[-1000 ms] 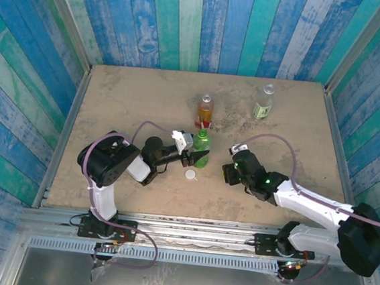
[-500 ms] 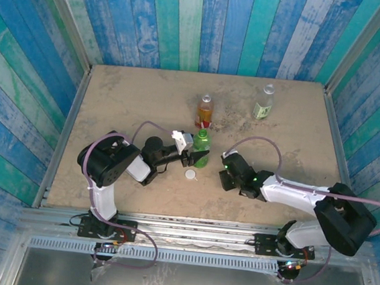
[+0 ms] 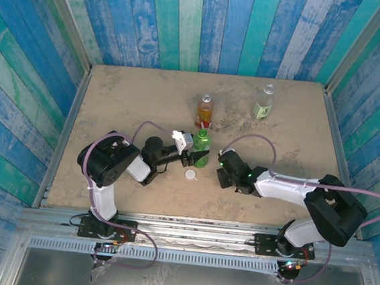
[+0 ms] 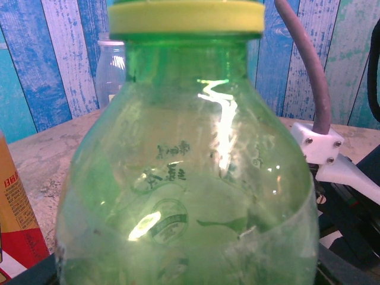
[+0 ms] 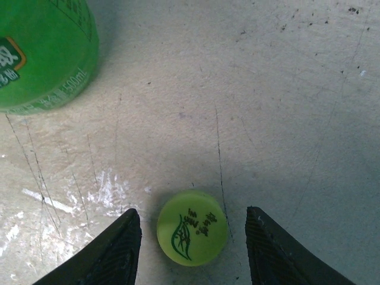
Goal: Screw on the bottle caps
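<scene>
Blue-and-teal plank walls on three sides, scuffed sandy tabletop [image 3: 126, 109] below.

Near tabletop centre: green bottle [image 3: 201, 150], upright, grasped high on the body by left tool [image 3: 195, 158] reaching in from 9 o'clock. Left wrist view: bottle body right up against lens, yellow band at neck top; cap or collar, cannot tell.

At 12 o'clock of green bottle: amber bottle [image 3: 206, 110], upright, near. Shows a red label corner at 8 o'clock in left wrist view.

Toward 1 o'clock of tabletop: clear bottle [image 3: 264, 102], upright, well apart from the other two. Capped or not on these two, cannot tell.

At 7 o'clock of green bottle: white cap [image 3: 191, 175], flat on tabletop, just beside bottle base, touched by nothing.

At 4 o'clock of green bottle in top view: right tool [image 5: 191, 212], released, pointing down at tabletop. Straddles yellow-green cap [image 5: 192, 228] with dark fingers [image 5: 119, 249], gap on each side, no contact visible. Same cap: flat on tabletop, top up, leaf print and lettering showing. Right wrist view puts green bottle base at 10 o'clock of that cap, apart from it.

Off right arm: purple cable [image 3: 254, 136], looping toward 12 o'clock above tabletop.
</scene>
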Available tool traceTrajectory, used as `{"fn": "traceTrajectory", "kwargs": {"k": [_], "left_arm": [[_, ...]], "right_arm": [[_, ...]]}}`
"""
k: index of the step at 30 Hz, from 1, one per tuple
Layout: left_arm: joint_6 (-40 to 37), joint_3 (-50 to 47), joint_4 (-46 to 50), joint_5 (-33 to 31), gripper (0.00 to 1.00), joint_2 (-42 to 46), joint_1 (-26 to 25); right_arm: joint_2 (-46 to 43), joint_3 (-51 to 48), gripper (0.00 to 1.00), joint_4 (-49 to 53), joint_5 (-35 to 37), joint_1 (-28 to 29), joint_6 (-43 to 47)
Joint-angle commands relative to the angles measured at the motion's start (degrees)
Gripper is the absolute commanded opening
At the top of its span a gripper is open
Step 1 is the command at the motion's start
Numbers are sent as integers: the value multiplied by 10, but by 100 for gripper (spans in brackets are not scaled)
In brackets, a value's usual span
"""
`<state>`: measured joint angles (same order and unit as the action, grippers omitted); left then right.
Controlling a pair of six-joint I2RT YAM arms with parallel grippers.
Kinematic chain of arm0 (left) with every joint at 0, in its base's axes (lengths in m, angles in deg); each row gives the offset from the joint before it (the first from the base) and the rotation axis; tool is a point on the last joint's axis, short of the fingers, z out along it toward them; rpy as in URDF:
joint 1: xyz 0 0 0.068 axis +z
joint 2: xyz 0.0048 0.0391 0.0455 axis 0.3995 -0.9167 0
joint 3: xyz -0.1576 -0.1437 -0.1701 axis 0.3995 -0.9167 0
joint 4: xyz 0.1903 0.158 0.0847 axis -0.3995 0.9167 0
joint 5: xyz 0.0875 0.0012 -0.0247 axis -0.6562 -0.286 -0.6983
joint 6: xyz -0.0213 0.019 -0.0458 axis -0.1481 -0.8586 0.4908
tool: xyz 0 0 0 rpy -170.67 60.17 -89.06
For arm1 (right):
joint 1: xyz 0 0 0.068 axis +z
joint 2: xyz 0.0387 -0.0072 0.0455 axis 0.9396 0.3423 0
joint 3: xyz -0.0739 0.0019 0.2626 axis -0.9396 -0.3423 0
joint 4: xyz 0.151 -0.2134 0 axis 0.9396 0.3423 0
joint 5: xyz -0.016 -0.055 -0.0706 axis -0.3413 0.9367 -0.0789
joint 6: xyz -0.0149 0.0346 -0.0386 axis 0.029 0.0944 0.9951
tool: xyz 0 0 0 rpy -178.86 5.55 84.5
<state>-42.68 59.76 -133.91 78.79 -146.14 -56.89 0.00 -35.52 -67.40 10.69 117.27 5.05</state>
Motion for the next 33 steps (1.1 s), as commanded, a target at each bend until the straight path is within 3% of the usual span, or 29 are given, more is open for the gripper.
{"fn": "traceTrajectory", "kwargs": {"k": [1,33], "left_arm": [[-6,-3,41,7,64,3,-2],[-11,-6,49,8,64,3,-2]], "right_arm": [[10,15,48,12,2,3,-9],[-8,34,32,47,-10,1,-4]]}}
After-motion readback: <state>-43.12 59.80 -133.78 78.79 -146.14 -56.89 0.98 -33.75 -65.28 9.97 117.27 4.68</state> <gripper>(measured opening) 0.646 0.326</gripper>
